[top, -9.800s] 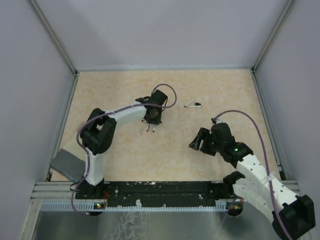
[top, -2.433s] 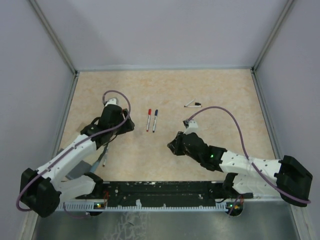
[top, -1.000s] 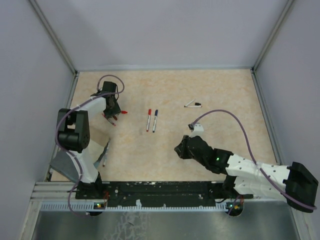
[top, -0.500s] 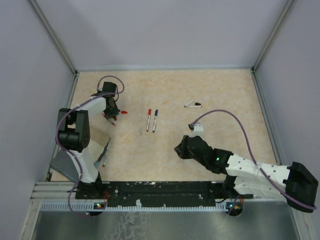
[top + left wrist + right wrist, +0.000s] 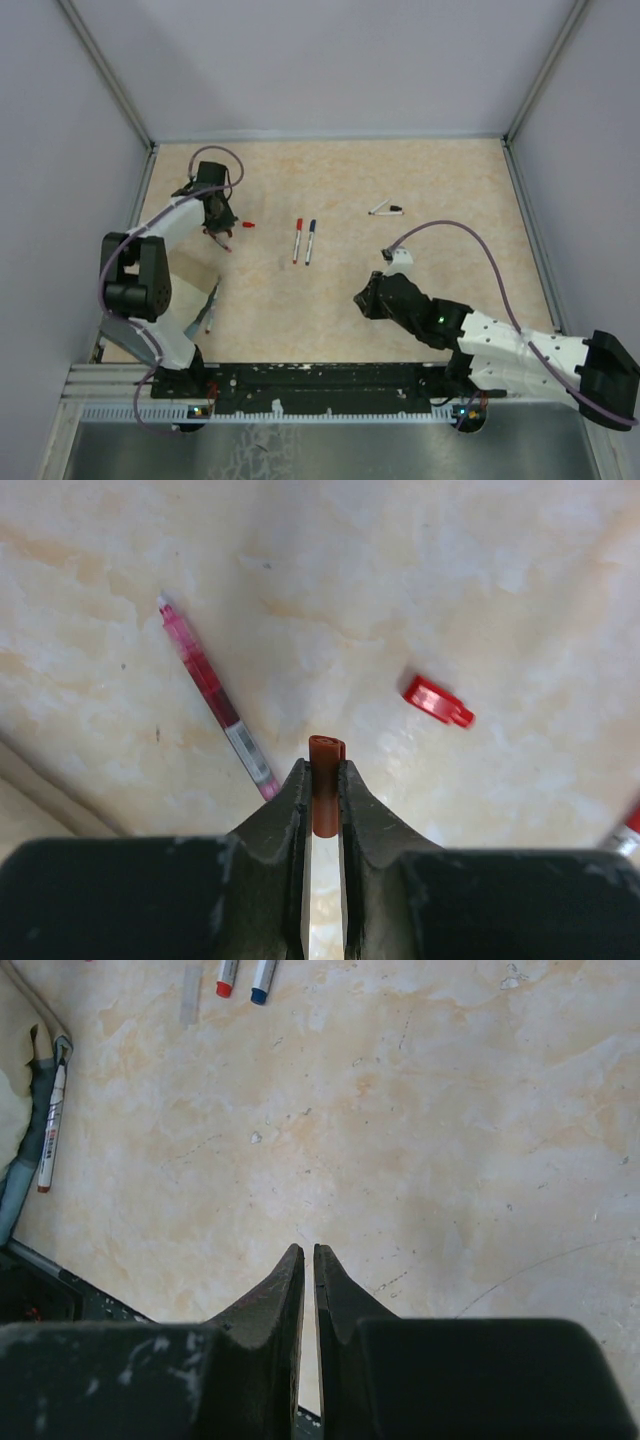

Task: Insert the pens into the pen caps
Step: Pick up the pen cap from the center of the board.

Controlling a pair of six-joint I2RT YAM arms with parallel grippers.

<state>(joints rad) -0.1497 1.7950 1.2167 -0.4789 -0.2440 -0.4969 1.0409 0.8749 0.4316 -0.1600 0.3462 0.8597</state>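
My left gripper is shut on a short dark-red pen cap, which stands up between its fingertips. In the top view this gripper hangs at the table's far left. A red-tinted pen lies to the left of the jaws and a loose red cap to the right; the same red cap shows from above. A red-ended pen and a blue-ended pen lie side by side mid-table. My right gripper is shut on nothing, low over bare table.
A pen with a black end lies at the back right. Another pen rests near the front left, beside a grey pad. Metal frame posts and grey walls close in the table on three sides.
The left jaws have closed onto the dark-red cap. The left arm's elbow has swung a little further left. The right arm has edged slightly towards the near right.
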